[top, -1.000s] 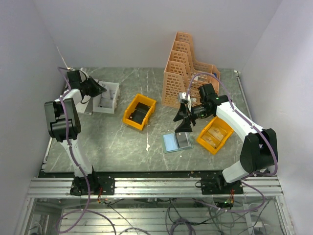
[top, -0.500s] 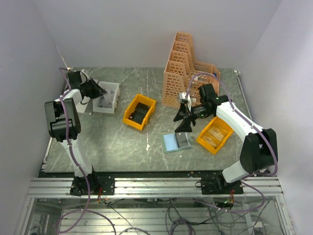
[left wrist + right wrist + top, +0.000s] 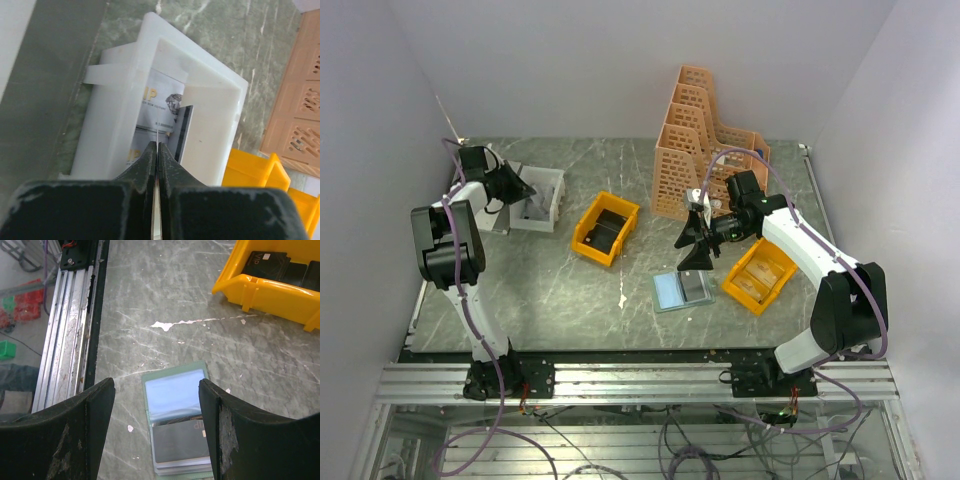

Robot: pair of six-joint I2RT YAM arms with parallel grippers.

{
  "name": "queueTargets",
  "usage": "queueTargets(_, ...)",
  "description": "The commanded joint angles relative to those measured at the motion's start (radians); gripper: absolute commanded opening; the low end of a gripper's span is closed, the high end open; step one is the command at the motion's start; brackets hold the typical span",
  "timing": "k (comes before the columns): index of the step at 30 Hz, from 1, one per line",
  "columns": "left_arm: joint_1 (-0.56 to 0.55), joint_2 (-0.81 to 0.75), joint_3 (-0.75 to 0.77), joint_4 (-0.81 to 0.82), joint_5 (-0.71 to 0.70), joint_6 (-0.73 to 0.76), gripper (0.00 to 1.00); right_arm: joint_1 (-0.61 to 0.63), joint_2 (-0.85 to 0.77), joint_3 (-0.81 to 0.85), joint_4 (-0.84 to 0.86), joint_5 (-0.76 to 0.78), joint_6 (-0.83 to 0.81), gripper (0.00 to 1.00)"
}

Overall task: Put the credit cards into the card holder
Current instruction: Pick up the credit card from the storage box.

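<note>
Nearest me, along the bottom of the overhead view, runs the aluminium rail [image 3: 640, 380] that carries both arm bases. Just beyond it, right of centre on the table [image 3: 570, 300], the card holder [image 3: 682, 290] lies open and flat. In the right wrist view its upper pocket is bluish and a dark card [image 3: 182, 442] sits in the lower one.

My right gripper [image 3: 697, 250] hangs over the holder's far edge. Its jaws are spread wide with nothing in them, and from the wrist camera the holder shows between the two fingers. A small white scrap [image 3: 165, 326] lies on the table a little to the left of the holder.

To the right of the holder sits a yellow bin [image 3: 760, 275] holding tan credit cards [image 3: 750, 283]. A second yellow bin [image 3: 605, 228], near the middle of the frame, holds black cards [image 3: 610, 225].

Farther back on the left stands the white box [image 3: 538, 198], with my left gripper [image 3: 520, 183] at its left edge. In the left wrist view the jaws are pressed together on a thin card [image 3: 157, 130] seen edge-on. Below them printed cards [image 3: 155, 107] lie in the box, with a dark-striped card [image 3: 181, 132] leaning beside them.

Farthest back, upper right of centre, is the orange rack [image 3: 705, 145].
</note>
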Motion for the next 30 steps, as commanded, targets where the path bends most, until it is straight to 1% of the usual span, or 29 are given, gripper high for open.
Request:
queueTargets(1,0.008,-0.079,0.036,-0.043,-0.100,0.048,0.07,-0.003,-0.003,0.017,-0.010,-0.016,-0.015,0.68)
queueTargets(6,-0.001,-0.191,0.015,-0.054,-0.220,0.115,0.07,-0.004,-0.002,0.015,-0.010,-0.016,-0.015,0.68)
queueTargets(10,-0.008,-0.296,-0.043,-0.005,-0.294,0.153,0.07,-0.003,-0.001,0.015,-0.010,-0.017,-0.017,0.68)
queueTargets(12,-0.010,-0.349,-0.074,0.019,-0.308,0.158,0.07,-0.001,-0.001,0.013,-0.009,-0.017,-0.017,0.68)
queueTargets(15,-0.012,-0.444,-0.129,0.058,-0.258,0.118,0.07,-0.001,-0.005,0.012,-0.011,-0.019,-0.024,0.68)
queueTargets(18,-0.021,-0.559,-0.225,0.153,-0.109,0.027,0.07,-0.002,-0.022,0.005,-0.019,-0.035,-0.054,0.68)
queueTargets(21,-0.084,-0.695,-0.381,0.306,0.023,-0.074,0.07,-0.002,-0.062,-0.016,-0.016,-0.065,-0.087,0.68)
queueTargets(24,-0.188,-0.820,-0.523,0.479,0.088,-0.165,0.07,-0.006,-0.106,-0.035,0.000,-0.086,-0.111,0.68)
queueTargets(27,-0.334,-0.947,-0.646,0.601,0.065,-0.212,0.07,-0.014,-0.141,-0.041,0.019,-0.101,-0.110,0.68)
queueTargets(29,-0.425,-1.006,-0.716,0.707,0.026,-0.241,0.07,-0.015,-0.156,-0.016,0.012,-0.108,-0.081,0.68)
queueTargets(30,-0.478,-1.030,-0.739,0.726,0.011,-0.243,0.07,-0.015,-0.166,0.014,-0.012,-0.121,-0.080,0.68)
